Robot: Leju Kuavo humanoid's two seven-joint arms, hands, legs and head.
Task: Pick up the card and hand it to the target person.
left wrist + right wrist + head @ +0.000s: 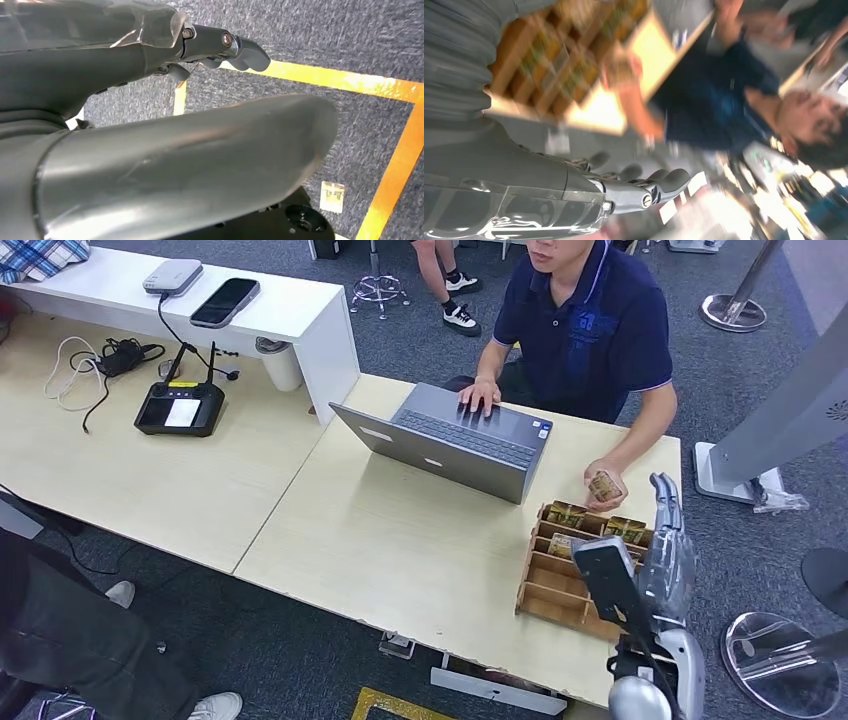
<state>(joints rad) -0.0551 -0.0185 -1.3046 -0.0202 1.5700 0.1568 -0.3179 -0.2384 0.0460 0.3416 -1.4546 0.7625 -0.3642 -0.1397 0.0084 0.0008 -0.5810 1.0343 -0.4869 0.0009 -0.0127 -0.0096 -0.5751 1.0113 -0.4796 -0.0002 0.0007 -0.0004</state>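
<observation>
A seated person in a dark blue polo pinches a small brown card (605,485) in one hand, just behind the wooden slotted rack (556,592) at the table's right end. More cards (568,514) stand in the rack's back slots. My right hand (670,548) is raised beside the rack, fingers stretched toward the person and holding nothing. The blurred right wrist view shows its fingers (659,184) spread, with the rack (526,87) and the person's card (620,70) beyond them. My left hand (220,47) hangs over the floor with nothing in it.
An open grey laptop (455,440) sits mid-table under the person's other hand. A white shelf (285,310) carries a phone, and a black controller (180,408) lies to the left. Stanchion bases stand right of the table. Someone's legs are at the lower left.
</observation>
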